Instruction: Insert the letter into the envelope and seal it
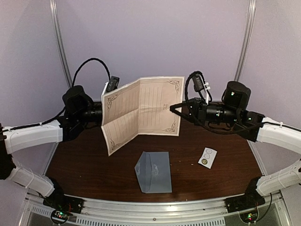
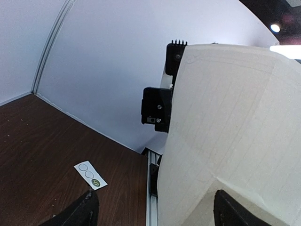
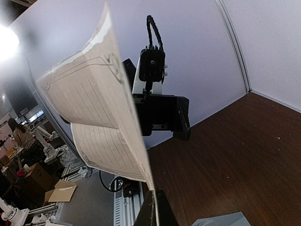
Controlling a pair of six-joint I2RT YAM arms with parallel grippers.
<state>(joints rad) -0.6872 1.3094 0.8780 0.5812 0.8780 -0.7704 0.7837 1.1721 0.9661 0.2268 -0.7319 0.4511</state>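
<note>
Letter (image 1: 141,110) held upright in the air, above and behind the envelope (image 1: 154,172), sheet opened out with creases showing. Right gripper (image 1: 175,107) is closed and pinches the sheet's right edge. Left gripper (image 2: 157,209) has its jaws spread wide behind the sheet's left half, and the paper is not clamped there. The envelope lies flat on the table (image 1: 94,165), nearer the arm bases than the letter. I cannot tell whether its flap is lifted. The sticker strip (image 1: 207,157) lies just right of the envelope.

Risks: the sheet hangs from one pinch only, so it may sag or swing. If the left jaws close off the edge, they could crumple the paper or miss it. Opened out, the sheet looks wider than the envelope, so it probably needs folding first. The envelope sits loose and could slide when the paper pushes against it.

Surface: dark brown wood-grain top that looks smooth, with a metal rail (image 1: 155,207) on the near side of the envelope. Room: plain pale lilac walls (image 1: 150,37) behind.
</note>
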